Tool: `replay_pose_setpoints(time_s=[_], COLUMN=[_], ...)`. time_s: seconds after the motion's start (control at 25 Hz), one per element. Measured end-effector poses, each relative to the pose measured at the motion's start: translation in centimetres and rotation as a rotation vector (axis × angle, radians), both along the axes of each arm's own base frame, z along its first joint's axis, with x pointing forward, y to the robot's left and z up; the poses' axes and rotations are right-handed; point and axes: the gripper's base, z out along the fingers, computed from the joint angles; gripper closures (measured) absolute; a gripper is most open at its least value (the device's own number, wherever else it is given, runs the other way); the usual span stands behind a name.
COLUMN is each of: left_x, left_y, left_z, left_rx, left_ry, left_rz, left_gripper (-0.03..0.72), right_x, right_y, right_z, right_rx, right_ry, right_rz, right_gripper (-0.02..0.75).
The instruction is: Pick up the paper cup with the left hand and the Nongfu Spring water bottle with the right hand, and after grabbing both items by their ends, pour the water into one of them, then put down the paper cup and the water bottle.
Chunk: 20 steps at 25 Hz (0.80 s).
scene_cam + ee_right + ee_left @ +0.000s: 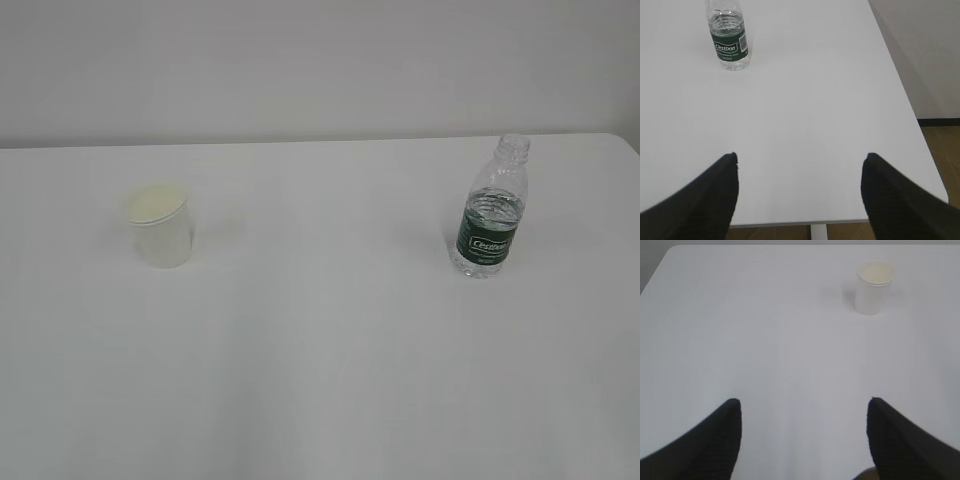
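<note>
Best to advance each wide-open, empty tool, left tool point(802, 410) toward the paper cup point(159, 226) (upright, worktop point(320, 350) left) and right tool point(800, 165) toward the uncapped Cestbon water bottle point(490, 215), gripping low without tipping.

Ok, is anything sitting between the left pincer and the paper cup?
Nothing: the left wrist view shows only bare white table between the open left pincer and the paper cup, which stands upright ahead and to the right.

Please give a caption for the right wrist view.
Open black right gripper faces a clear ribbed plastic bottle on white table.
</note>
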Motion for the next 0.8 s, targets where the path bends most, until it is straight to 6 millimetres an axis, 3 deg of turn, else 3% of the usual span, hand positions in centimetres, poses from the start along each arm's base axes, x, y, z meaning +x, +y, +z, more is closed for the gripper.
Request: replay_pose_setpoints(time_s=[0.8], left_x=[0.0], left_y=[-0.02], left_z=[0.0], left_rx=[-0.004], left_ry=[0.0], left_rz=[-0.021], left_gripper=[0.132], right_x=[0.0], right_y=[0.0], right_z=[0.0], right_rx=[0.0], right_ry=[0.0], right_rz=[0.0], right_gripper=[0.155])
